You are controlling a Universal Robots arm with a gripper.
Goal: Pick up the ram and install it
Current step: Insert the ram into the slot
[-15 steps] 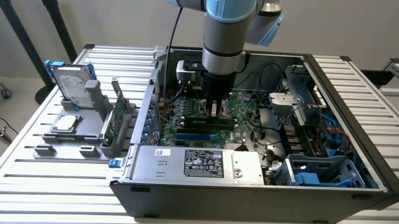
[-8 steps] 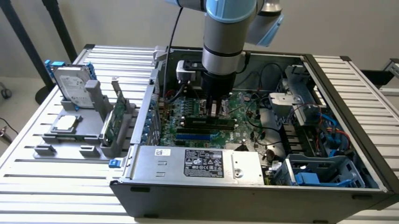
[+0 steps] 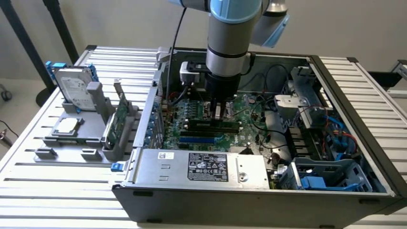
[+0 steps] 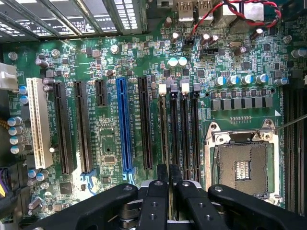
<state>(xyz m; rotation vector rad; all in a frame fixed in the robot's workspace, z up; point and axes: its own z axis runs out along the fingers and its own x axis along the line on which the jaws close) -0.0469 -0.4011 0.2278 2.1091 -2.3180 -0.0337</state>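
Note:
My gripper (image 3: 218,114) reaches straight down into the open computer case (image 3: 356,119), over the motherboard's memory slots (image 4: 184,134). The ram (image 3: 198,126) is a long dark stick lying along those slots, directly under the fingers. In the wrist view the ram (image 4: 172,134) is edge-on, a thin dark strip running away from the fingertips between the slot clips. The gripper (image 4: 169,175) is shut on its near part, jaws almost together. Whether the stick is pressed fully into its slot I cannot tell.
The open processor socket (image 4: 244,165) lies beside the memory slots, and a blue expansion slot (image 4: 125,129) on the other side. The power supply (image 3: 203,167) fills the case's front. At the exterior view's left a grey holder (image 3: 95,112) carries a hard drive (image 3: 73,88), a silver processor (image 3: 66,126) and a green card (image 3: 116,124).

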